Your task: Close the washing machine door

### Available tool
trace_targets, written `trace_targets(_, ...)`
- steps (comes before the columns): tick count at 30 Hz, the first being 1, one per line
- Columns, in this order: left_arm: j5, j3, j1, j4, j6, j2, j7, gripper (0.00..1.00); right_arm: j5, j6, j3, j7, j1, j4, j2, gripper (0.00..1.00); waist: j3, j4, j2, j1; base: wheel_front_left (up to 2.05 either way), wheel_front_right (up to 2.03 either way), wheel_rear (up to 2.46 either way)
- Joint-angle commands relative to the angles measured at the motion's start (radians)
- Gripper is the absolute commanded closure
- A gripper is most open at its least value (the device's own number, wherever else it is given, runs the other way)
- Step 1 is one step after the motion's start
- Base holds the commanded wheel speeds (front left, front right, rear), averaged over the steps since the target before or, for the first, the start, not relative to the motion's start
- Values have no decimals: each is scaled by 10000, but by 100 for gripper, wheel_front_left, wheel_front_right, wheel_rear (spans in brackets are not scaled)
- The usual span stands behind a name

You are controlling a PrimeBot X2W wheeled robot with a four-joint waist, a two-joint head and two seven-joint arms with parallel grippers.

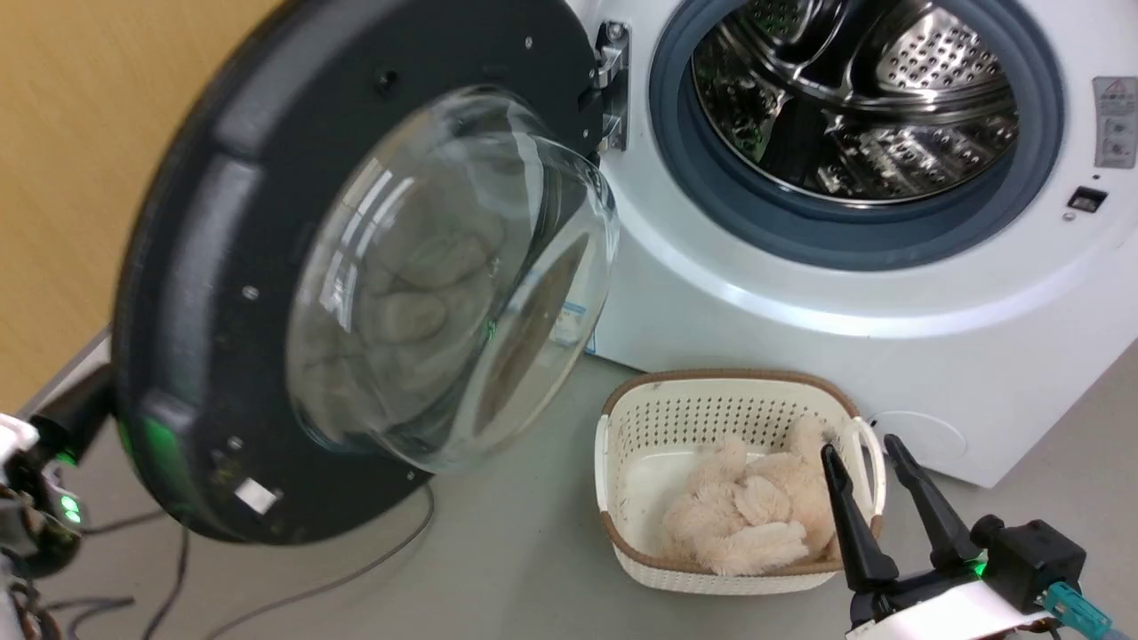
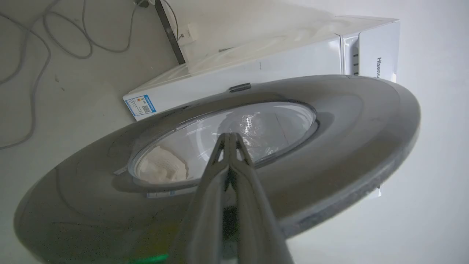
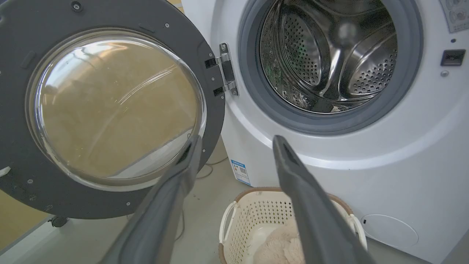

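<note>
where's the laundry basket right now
In the head view the laundry basket sits on the floor at lower right, before the washing machine and right of its open door, the right gripper by its right rim.

Large round black-rimmed washing machine door with a clear glass bowl window; glossy white front-loading washing machine, its shiny silver steel drum patterned with rows of round holes, blue-grey rubber ring, small blue-and-white label. Cream plastic basket, dotted perforated walls, brown rim, holding a pale beige fluffy plush item. Grey floor; ochre-yellow wall.
</note>
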State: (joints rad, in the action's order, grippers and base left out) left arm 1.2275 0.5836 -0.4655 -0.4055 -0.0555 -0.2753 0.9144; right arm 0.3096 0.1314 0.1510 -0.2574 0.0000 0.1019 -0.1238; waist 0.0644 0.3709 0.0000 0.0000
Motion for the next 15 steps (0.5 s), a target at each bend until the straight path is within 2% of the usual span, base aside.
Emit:
trace_targets(1, 97, -139, 335, 252, 4, 196, 289, 100, 52, -7, -73, -44, 19, 22, 59, 0, -122, -54, 0, 0, 0, 0, 0)
trace_targets(15, 840, -1451, 2633, 3756, 1014, 1842, 2516, 100, 76, -7, -497, -44, 346, -8, 258, 0, -619, -723, 0, 0, 0, 0, 0)
